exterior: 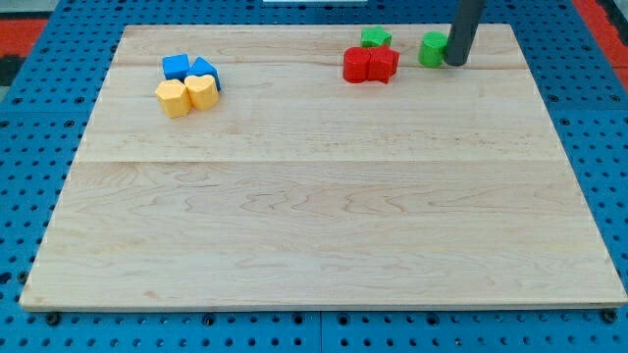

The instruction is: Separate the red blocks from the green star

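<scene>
Two red blocks sit side by side near the view's top, right of centre: a rounded one (pixel 357 65) on the left and a star-like one (pixel 383 64) on the right. The green star (pixel 376 38) lies just above them, touching or nearly touching. A second green block (pixel 433 48), rounded, lies to their right. My tip (pixel 454 63) rests on the board right against that green block's right side, a short way right of the red blocks.
Two blue blocks (pixel 177 67) (pixel 204 71) and two yellow blocks (pixel 173 98) (pixel 201 90) cluster at the view's upper left. The wooden board (pixel 324 216) lies on a blue pegboard surface (pixel 20 147).
</scene>
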`<state>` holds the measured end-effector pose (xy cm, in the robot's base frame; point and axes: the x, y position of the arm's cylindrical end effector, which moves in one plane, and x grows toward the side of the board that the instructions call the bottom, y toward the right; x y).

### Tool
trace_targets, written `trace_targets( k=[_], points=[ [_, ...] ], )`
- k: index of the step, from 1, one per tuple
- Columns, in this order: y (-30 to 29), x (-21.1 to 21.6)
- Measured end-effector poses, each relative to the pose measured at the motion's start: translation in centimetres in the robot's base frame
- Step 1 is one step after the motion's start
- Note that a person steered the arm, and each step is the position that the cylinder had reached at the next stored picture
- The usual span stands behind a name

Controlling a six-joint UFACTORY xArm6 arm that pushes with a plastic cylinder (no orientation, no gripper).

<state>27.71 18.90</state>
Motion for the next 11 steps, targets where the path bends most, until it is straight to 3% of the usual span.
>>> trace_targets(
  k=[3,4,6,7,9,11],
  points=[
    [-2.5,-3.1],
    [-4.1,-1.5],
    [-11.0,-2.8],
    [-10.7,-2.8],
    [-8.7,1.7],
    [-22.9,0.2]
  ],
)
